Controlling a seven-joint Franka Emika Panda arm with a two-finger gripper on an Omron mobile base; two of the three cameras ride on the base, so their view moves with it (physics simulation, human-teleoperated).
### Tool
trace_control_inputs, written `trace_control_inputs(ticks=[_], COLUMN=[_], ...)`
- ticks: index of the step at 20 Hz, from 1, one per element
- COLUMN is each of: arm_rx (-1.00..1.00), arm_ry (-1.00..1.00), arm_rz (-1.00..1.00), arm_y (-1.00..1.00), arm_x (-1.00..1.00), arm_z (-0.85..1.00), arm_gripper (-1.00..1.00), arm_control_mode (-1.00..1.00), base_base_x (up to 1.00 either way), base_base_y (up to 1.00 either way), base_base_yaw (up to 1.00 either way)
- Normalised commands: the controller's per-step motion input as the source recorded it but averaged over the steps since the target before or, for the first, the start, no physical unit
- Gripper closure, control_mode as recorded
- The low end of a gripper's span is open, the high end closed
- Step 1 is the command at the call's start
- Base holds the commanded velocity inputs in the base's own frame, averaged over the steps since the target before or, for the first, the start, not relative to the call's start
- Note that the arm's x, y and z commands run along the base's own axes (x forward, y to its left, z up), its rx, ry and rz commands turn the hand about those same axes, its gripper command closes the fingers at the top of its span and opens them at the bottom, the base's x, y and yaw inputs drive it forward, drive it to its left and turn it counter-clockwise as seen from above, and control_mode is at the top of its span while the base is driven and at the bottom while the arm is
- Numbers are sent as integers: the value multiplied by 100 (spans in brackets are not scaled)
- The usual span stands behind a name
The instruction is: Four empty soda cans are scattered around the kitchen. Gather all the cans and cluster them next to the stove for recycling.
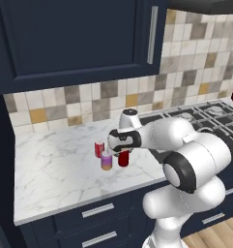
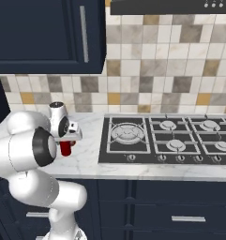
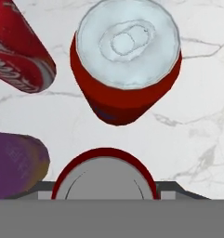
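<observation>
Where the cans stand: four soda cans sit together on the white marble worktop (image 1: 55,169), left of the stove (image 2: 166,136) and near its left edge.
Can under the gripper: a red can (image 3: 104,173) stands upright directly below the hand, and from the left base view its base looks to be on the worktop.
Other cans: in the hand view a second red can (image 3: 127,65) stands just beyond the first, a third red can (image 3: 20,51) is off to one side, and the purple can (image 3: 16,162) is beside the first one. None appears to touch another.
Gripper: the gripper (image 3: 106,189) is straight above the first red can, with a finger on either side of its top. Whether they press on the can or have let go cannot be told.
Done so far: judging by the layout, all four cans are already gathered into one cluster next to the stove.
Left to do: probably only making sure the last can is released and lifting the hand straight up.
Risk: the neighbours are close, so a sideways pull could knock one over.
</observation>
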Motion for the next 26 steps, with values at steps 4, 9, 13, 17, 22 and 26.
trace_control_inputs(ticks=[4, 9, 13, 17, 22, 26], arm_rx=[5, 0, 0, -1, 0, 0], arm_ry=[-4, -9, -10, -1, -5, -16], arm_rz=[1, 1, 0, -1, -1, 0], arm_y=[-2, -1, 0, -3, -1, -8], arm_x=[-2, -4, -21, -51, -58, -63], arm_z=[9, 28, 35, 20, 13, 9], arm_gripper=[-100, -100, -100, -100, -100, -100], arm_control_mode=[-100, -100, -100, -100, -100, -100], base_base_x=[0, 0, 0, 0, 0, 0], base_base_y=[0, 0, 0, 0, 0, 0], base_base_yaw=[0, 0, 0, 0, 0, 0])
